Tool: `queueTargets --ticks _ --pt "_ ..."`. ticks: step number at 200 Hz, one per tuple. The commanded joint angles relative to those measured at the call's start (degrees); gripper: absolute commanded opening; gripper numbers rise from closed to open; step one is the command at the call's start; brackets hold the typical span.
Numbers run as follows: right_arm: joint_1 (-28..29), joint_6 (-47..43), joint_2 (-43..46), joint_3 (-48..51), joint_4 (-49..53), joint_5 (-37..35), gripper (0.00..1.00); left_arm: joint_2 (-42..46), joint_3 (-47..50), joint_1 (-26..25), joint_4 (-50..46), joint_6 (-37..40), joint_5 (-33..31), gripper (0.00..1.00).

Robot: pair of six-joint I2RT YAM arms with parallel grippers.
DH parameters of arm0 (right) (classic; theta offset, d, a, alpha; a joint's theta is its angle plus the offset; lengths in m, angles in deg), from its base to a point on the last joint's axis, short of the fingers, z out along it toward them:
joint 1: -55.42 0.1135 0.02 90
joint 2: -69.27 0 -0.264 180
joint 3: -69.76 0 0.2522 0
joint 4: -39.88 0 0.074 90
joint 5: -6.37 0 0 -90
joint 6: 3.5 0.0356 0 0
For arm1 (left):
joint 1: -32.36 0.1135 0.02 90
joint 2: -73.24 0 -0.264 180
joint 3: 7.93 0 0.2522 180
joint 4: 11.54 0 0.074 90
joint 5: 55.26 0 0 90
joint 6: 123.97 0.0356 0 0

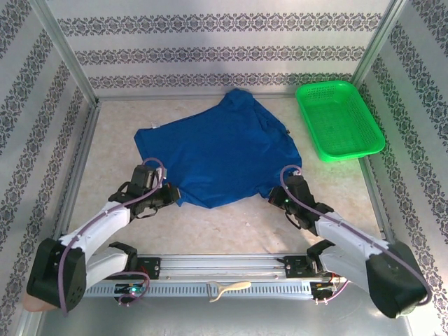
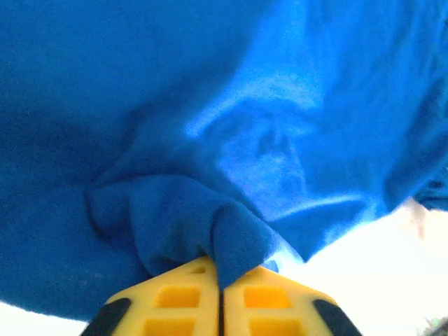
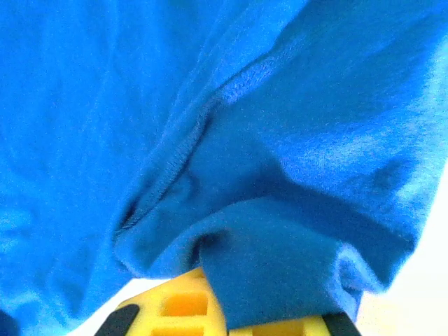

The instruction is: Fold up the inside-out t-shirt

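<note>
The royal blue t-shirt [image 1: 217, 150] lies spread and wrinkled on the middle of the table. A small pale tag [image 1: 155, 125] shows at its far left corner. My left gripper [image 1: 173, 197] is at the shirt's near left corner, shut on a pinch of blue cloth [image 2: 231, 238] that bunches over the yellow fingers [image 2: 178, 297]. My right gripper [image 1: 275, 197] is at the near right corner, shut on a fold of the shirt [image 3: 280, 266] that drapes over its yellow fingers [image 3: 175, 308]. A stitched seam [image 3: 182, 150] runs above that fold.
A green plastic mesh basket [image 1: 339, 119] stands at the back right, close to the right wall. Patterned walls enclose the table on three sides. Bare tabletop [image 1: 231, 227] lies between the shirt's near edge and the arm bases.
</note>
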Motion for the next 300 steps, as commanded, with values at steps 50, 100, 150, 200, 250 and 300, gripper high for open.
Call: queueTargets --ticks 50,100,150,200,250,300 --pt "-2.9 4.9 26.3 -7.7 29.5 -8.8 0.55 13.5 -10.4 -1.6 -15.4 0.9 -5.0 1.0" --pt "-3.2 2.2 1.4 -14.0 8.6 0.1 0.56 -17.0 -27.7 2.4 -5.8 9.5 -4.4 1.0" --pt "0.5 7.5 -21.7 -19.5 -5.7 1.1 0.56 -52.2 -59.3 7.2 -13.3 18.6 -3.9 1.0" --pt "2.0 14.9 -30.6 -16.6 -11.0 -2.9 0.55 -63.8 -67.2 9.6 -18.5 20.3 -4.9 1.0" --pt "-1.3 20.8 -36.6 -16.4 -10.5 -2.3 0.56 -58.5 -54.1 12.3 -12.5 16.7 -3.2 1.0" --pt "-4.1 20.8 -43.1 -24.5 -5.2 -0.6 0.57 -47.7 -36.2 13.3 -5.9 12.5 -0.8 1.0"
